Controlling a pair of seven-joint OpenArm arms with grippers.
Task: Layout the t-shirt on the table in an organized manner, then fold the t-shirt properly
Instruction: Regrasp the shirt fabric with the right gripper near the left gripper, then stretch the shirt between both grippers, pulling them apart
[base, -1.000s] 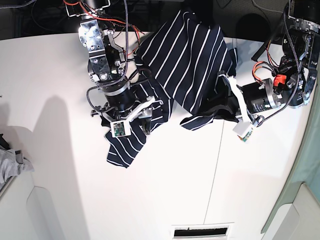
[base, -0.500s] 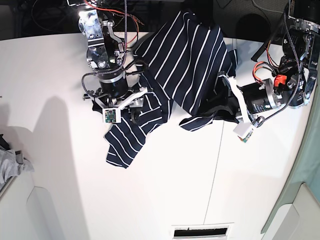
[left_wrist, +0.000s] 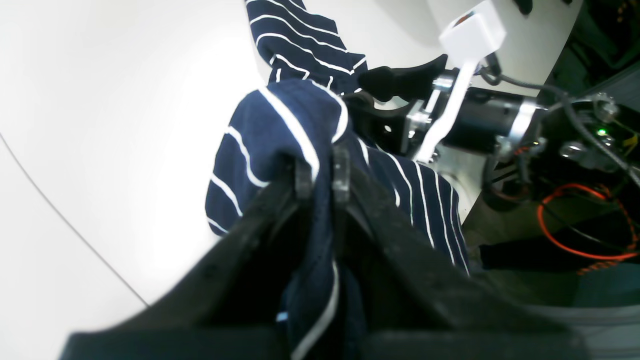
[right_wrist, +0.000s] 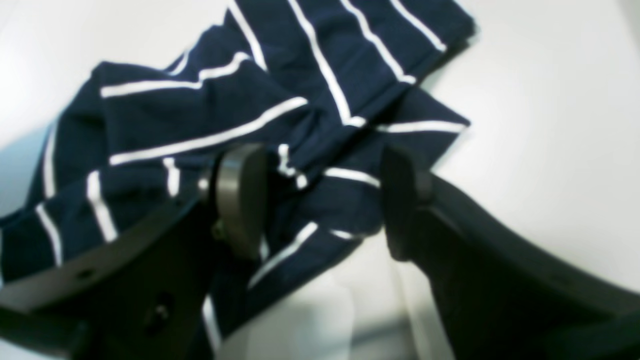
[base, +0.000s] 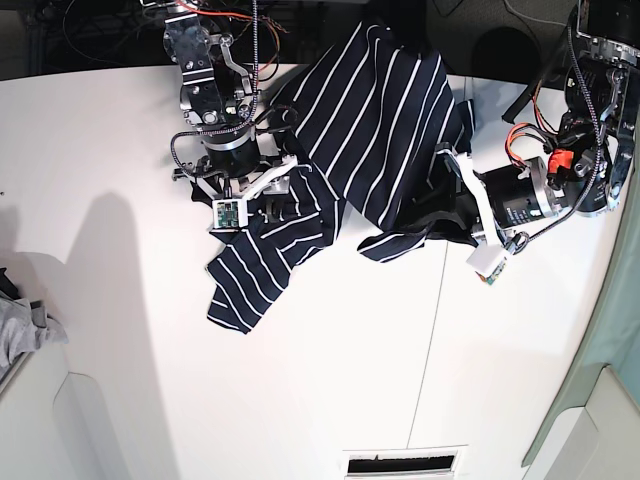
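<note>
My left gripper (left_wrist: 320, 175) is pinching a fold of the t-shirt (base: 370, 120), jaws pressed tight on the cloth. My right gripper (right_wrist: 320, 200) hangs spread wide just above a rumpled striped part, gripping nothing. The shirt lies bunched along the table's (base: 330, 380) far edge, one part trailing toward the middle.

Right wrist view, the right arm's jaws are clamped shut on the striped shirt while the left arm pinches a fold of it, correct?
Not quite. In the right wrist view the right gripper has its jaws standing open over the t-shirt, gripping nothing. The left gripper does pinch a fold.
</note>
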